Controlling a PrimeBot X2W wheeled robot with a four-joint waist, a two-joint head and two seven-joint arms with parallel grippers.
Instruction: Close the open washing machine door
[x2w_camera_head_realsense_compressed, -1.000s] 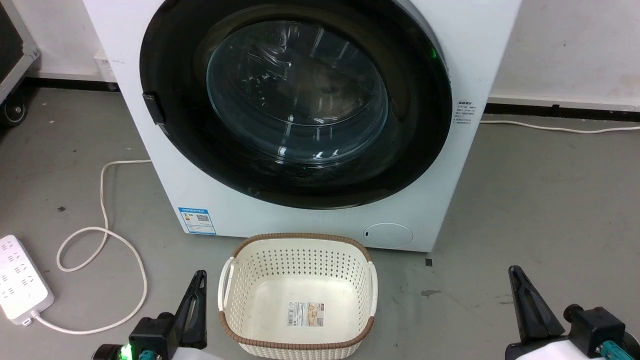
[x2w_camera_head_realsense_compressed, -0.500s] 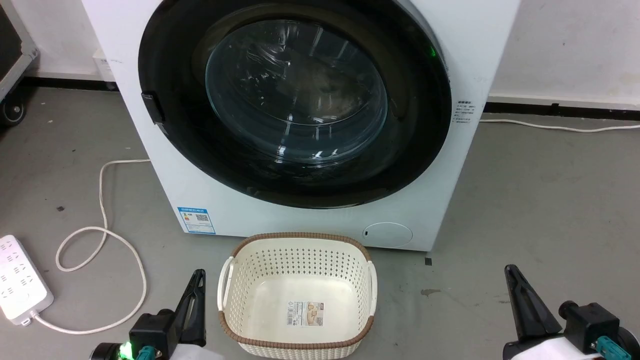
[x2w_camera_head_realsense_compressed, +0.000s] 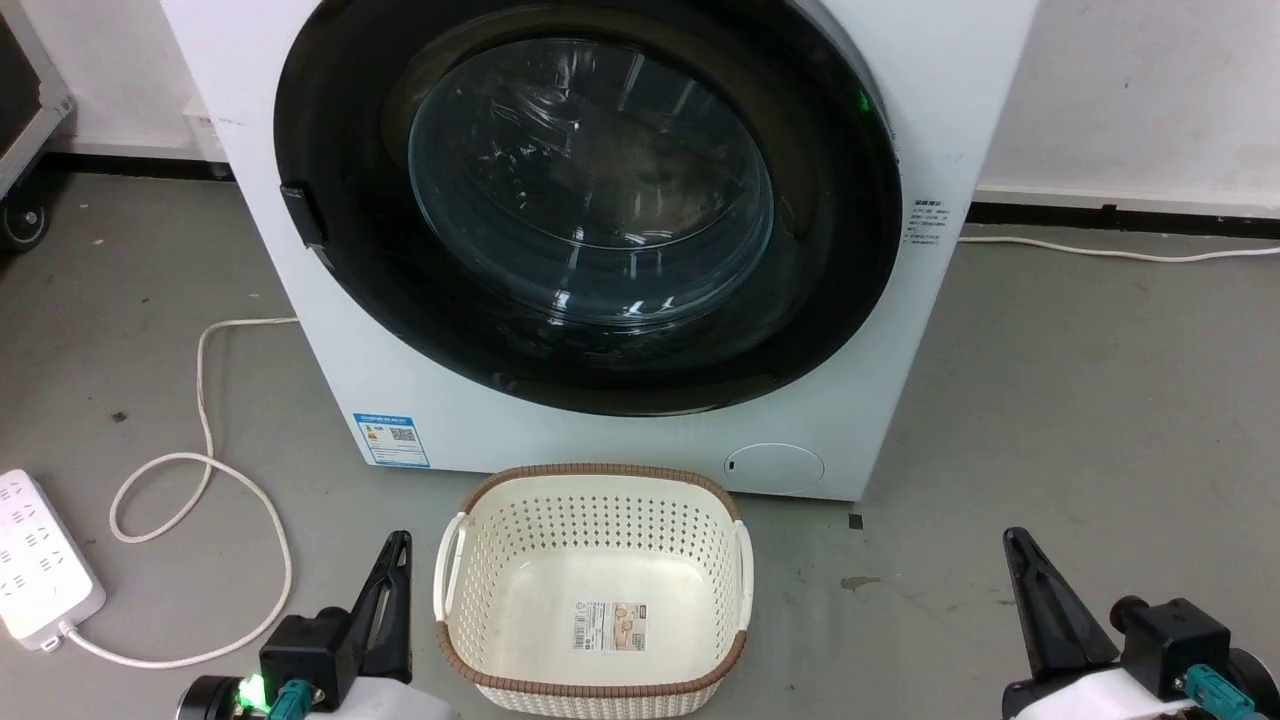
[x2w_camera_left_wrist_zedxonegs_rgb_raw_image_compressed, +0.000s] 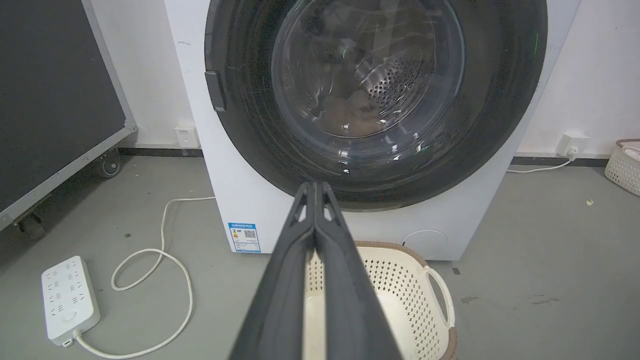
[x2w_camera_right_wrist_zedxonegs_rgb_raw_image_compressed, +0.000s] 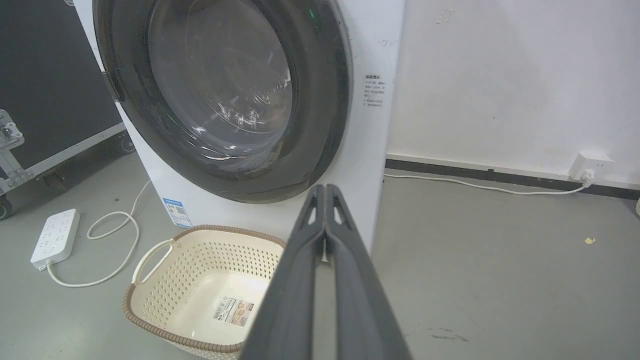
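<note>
On the smooth grey floor (x2w_camera_head_realsense_compressed: 1080, 400) a big white washing machine (x2w_camera_head_realsense_compressed: 930, 120) with flat, glossy sides is standing against a pale wall. Almost its whole front is being covered by the washing machine door (x2w_camera_head_realsense_compressed: 590, 200). The door is round, with a wide shiny black rim and a bulging bowl of clear glass in the centre, and it is lying against the washer's front, looking shut. Through the glass in the left wrist view the perforated steel drum is showing.

Just in front of the washer a cream plastic basket (x2w_camera_head_realsense_compressed: 600, 530) is sitting. It is rectangular with rounded corners, its walls are full of small holes, and a brown woven band is running around its rim.

To the left a white power strip (x2w_camera_head_realsense_compressed: 35, 560) is lying flat, and its thin white cable (x2w_camera_head_realsense_compressed: 204, 400) is looping over the floor.

The left claw (x2w_camera_head_realsense_compressed: 398, 548) is hovering beside the basket and the right claw (x2w_camera_head_realsense_compressed: 1014, 545) is hovering well apart from it. On each, the long, dark, tapering fingers are pressing together and holding nothing.
</note>
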